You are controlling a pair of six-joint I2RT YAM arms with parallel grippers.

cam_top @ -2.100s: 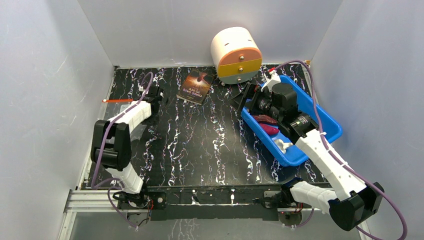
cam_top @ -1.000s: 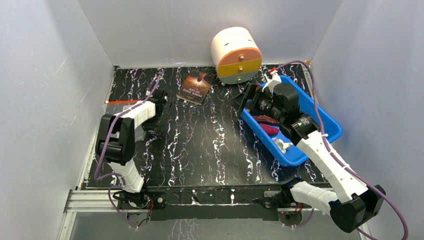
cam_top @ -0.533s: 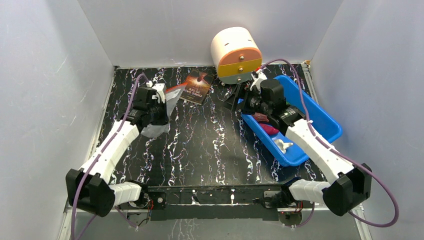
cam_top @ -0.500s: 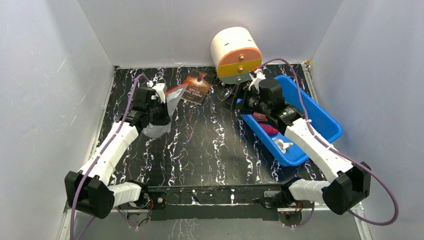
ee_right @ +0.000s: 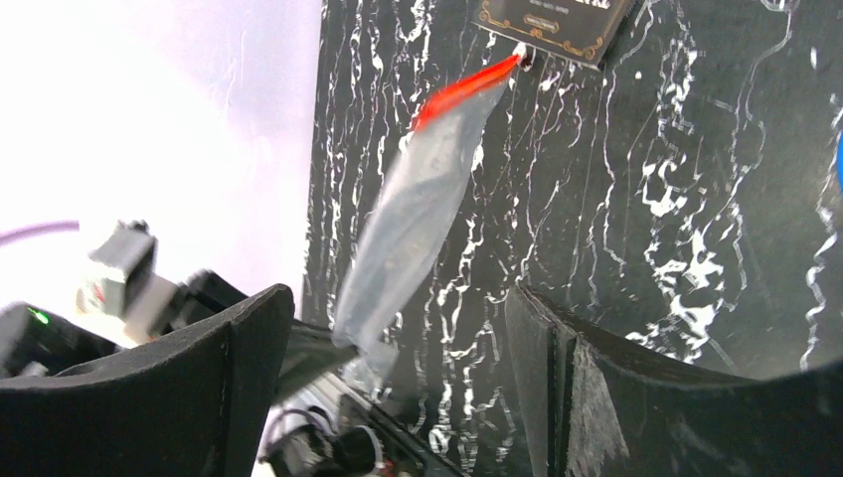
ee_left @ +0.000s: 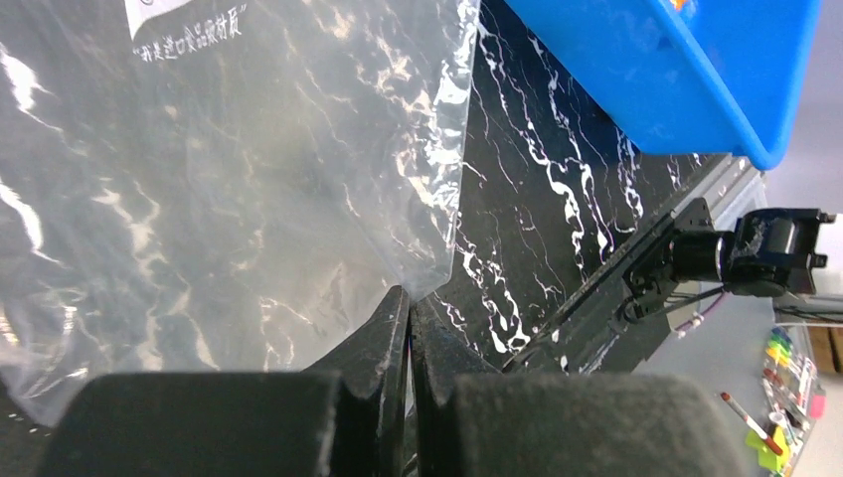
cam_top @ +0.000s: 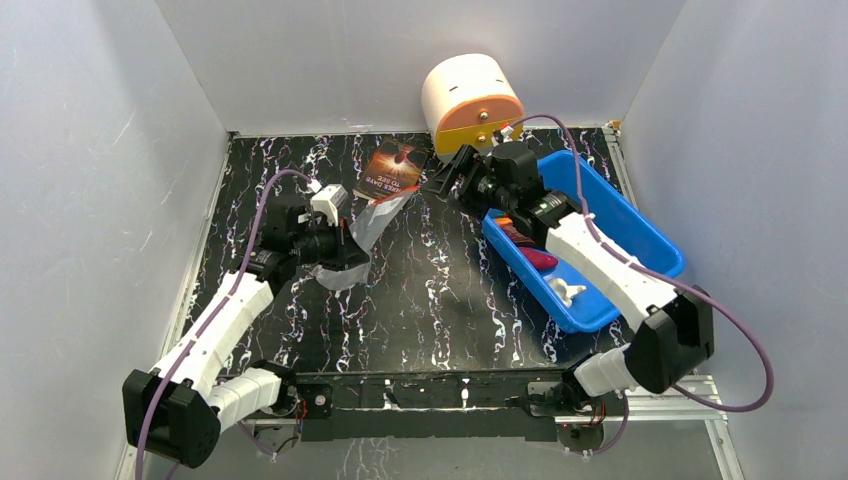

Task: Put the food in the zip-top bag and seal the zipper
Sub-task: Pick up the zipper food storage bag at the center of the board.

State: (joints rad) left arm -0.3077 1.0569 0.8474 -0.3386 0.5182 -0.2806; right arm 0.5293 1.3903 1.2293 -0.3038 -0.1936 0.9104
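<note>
- Two arms are in play on the black marbled table (cam_top: 430, 300). The clear zip-top bag (cam_top: 368, 228) sits at about 10 o'clock from the table's middle, with nothing inside it.
- The left gripper (cam_top: 349, 250) is at about 9 o'clock. In the left wrist view its fingers (ee_left: 393, 333) are pressed together on the bag's lower edge, so it's pinching the plastic.
- From that pinch the bag slants up toward 12 o'clock. Its red zipper (ee_right: 465, 86) is at the far end, just beside the near corner of the book (cam_top: 392, 170). Can't tell if they actually touch.
- The right gripper (cam_top: 447, 178) hangs at roughly 12 to 1 o'clock, pointing toward 9 o'clock at the bag. In its own camera the two fingers are spread wide with nothing between them, and the bag shows in the gap.
- The food is over in the blue tray (cam_top: 650, 240) at 3 o'clock, well apart from the bag. I can see the magenta piece (cam_top: 541, 259) and the white lump (cam_top: 567, 291).
- The right arm (cam_top: 600, 262) lies across the tray's far end and hides whatever is under it. A reddish bit peeks out beside it, too covered to name.
- A round white container (cam_top: 470, 90) with orange drawers stands at 1 o'clock against the back wall, right behind the right gripper.
- Only bare tabletop lies between the bag and the tray.
</note>
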